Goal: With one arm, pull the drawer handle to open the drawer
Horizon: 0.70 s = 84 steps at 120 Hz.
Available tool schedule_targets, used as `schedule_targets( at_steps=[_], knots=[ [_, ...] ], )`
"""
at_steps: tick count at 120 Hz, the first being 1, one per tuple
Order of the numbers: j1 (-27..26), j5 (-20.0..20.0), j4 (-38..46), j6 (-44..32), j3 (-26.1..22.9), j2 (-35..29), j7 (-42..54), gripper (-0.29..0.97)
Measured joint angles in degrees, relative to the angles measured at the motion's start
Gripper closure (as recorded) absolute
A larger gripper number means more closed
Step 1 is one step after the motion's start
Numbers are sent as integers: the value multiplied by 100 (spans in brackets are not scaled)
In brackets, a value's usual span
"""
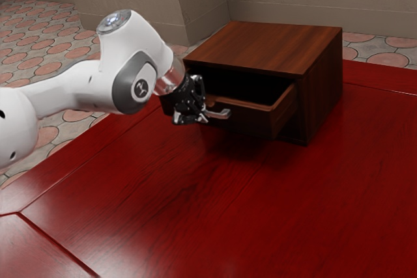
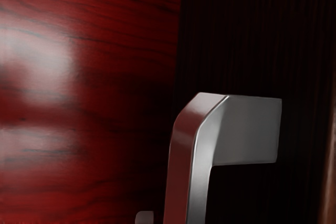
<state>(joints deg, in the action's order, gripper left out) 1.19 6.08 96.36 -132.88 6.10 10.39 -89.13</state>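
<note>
In the exterior view my end effector [image 1: 193,116] sits right at the silver handle [image 1: 220,113], on the end of it toward the exterior view's left. The handle's bar lies level along the front of the drawer [image 1: 254,120]. The drawer stands partly out of the dark wooden cabinet [image 1: 273,47] on the red surface [image 1: 228,213]. Whether my end effector is apart or clamped on the handle, I cannot tell from here. I judge the pull must run straight away from the cabinet, square to the bar.

The wrist view adds the handle [image 2: 226,129] close up. Its bent corner and leg stand off the dark drawer front [image 2: 252,35], with the surface [image 2: 79,77] beyond the drawer's edge.
</note>
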Motion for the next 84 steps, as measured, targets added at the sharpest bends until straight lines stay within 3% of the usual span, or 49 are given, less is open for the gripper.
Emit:
schedule_targets(
  at_steps=[41,84],
  knots=[
    [-37,-14,737,-8,41,-664,-65,76],
    [-51,-38,1009,-10,61,-955,-93,73]
  ],
)
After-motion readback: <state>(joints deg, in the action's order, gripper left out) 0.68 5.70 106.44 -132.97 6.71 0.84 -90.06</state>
